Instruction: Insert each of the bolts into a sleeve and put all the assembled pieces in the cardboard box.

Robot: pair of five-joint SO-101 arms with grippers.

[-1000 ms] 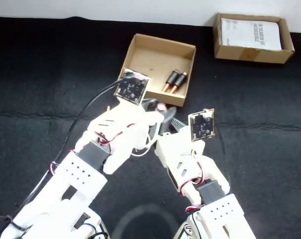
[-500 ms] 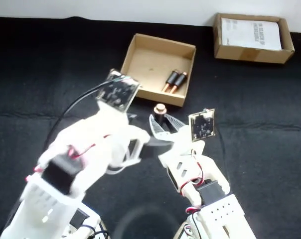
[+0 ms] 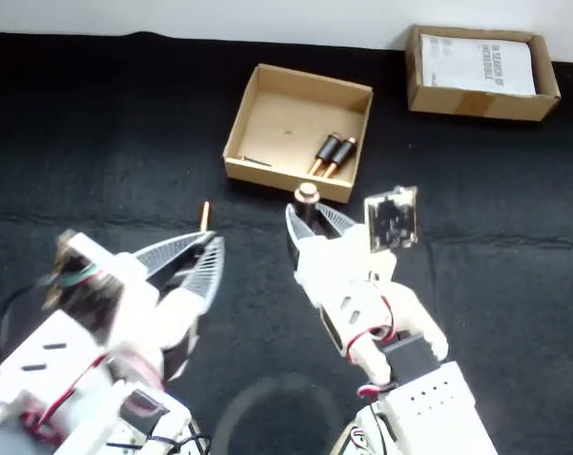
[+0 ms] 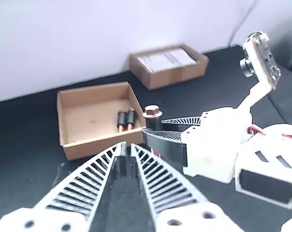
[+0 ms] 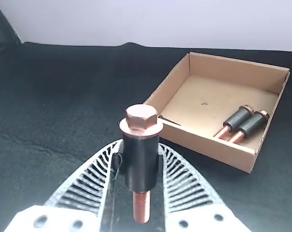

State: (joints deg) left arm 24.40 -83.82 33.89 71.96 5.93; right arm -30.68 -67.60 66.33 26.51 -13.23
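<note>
My right gripper [image 3: 308,216] is shut on an assembled piece [image 5: 140,159], a black sleeve with a copper bolt through it. It holds the piece upright, head up, just in front of the cardboard box [image 3: 268,175]. Two more assembled pieces [image 3: 332,154] lie side by side in the box's right corner. A loose copper bolt [image 3: 204,215] lies on the black cloth left of the box front. My left gripper [image 3: 211,245] hangs near the table's front left, its fingers a narrow gap apart and empty. From the left wrist, the held piece [image 4: 152,116] stands ahead between the other arm's fingers.
A second cardboard box [image 3: 481,100] with a printed sheet inside stands at the back right. A thin dark sliver [image 3: 253,161] lies in the task box's front left corner. Black cloth covers the table around both arms.
My left arm has let go at the sleeve and pulled back to the front left. The right gripper keeps the assembled piece and has risen slightly.
</note>
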